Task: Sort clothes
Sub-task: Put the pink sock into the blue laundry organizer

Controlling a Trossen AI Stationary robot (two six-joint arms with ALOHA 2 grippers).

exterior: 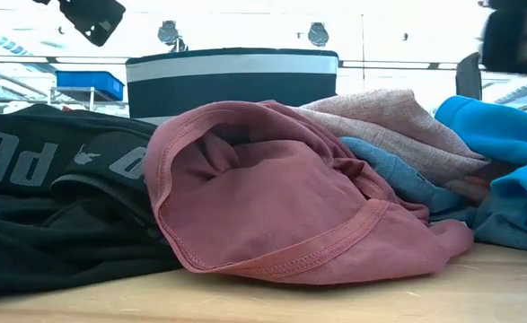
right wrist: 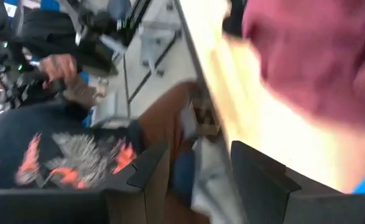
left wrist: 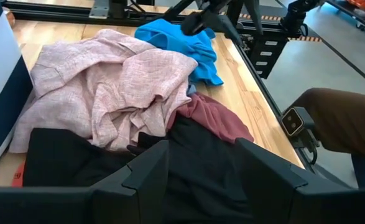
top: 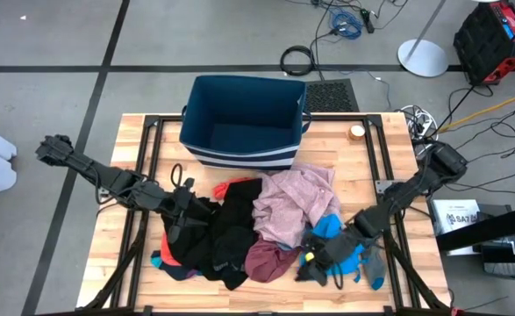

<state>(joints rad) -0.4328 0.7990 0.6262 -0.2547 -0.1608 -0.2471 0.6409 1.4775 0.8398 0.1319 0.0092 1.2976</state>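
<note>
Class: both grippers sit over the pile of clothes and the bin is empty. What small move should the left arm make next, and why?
Probably lower the left gripper and close it on the black garment. Its fingers stand open with nothing between them, right above that black fabric, and the blue bin behind the pile holds nothing yet. The right gripper is also open, over the bright blue garment.

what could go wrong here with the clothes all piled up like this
The black garment, pink garment and maroon garment overlap, so the open left end effector above the black fabric may drag up more than one. The blue garment lies near the table's right edge by the right end effector and could slide off.
</note>
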